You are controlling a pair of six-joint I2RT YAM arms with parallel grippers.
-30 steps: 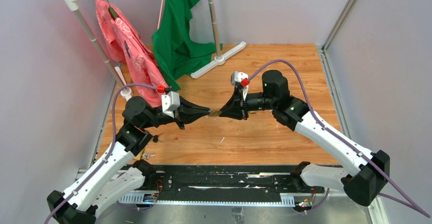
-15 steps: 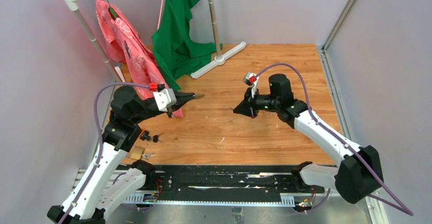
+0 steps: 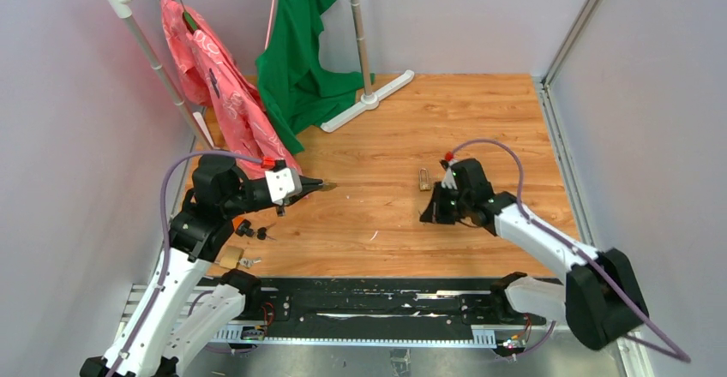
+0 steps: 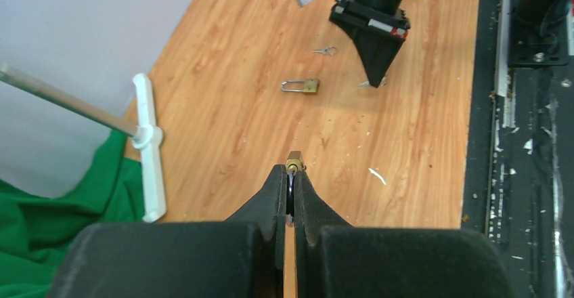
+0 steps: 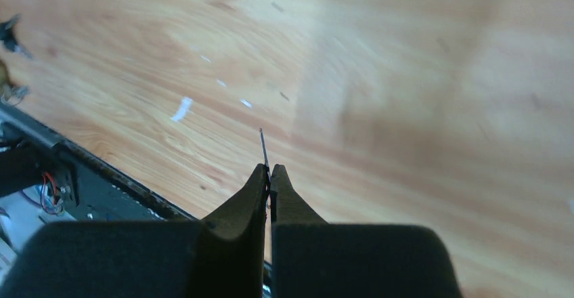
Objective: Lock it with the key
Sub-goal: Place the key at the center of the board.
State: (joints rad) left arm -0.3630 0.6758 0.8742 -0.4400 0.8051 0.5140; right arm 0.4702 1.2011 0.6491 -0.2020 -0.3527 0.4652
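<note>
Left claw [image 4: 292, 176] pinching small brass piece, raised above worktop [image 3: 514, 120]. Right claw [image 5: 268, 173] pinching key [image 5: 263, 147], low. Padlock [image 4: 302, 85] lying between arms.

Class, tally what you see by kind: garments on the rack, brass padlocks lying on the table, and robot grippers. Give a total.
Garments: 2 (pink garment, green garment)
Padlocks: 2 (centre padlock, near-left padlock)
Grippers: 2 (left gripper, right gripper)
Total: 6

Far left: white garment rack [image 3: 141, 30] carrying pink patterned garment [image 3: 225, 94] and green garment [image 3: 302, 60], the latter hanging beside the white rack foot [image 3: 369, 99]. Beneath: wooden tabletop [image 3: 480, 111]; near edge: black rail [image 3: 369, 308].
</note>
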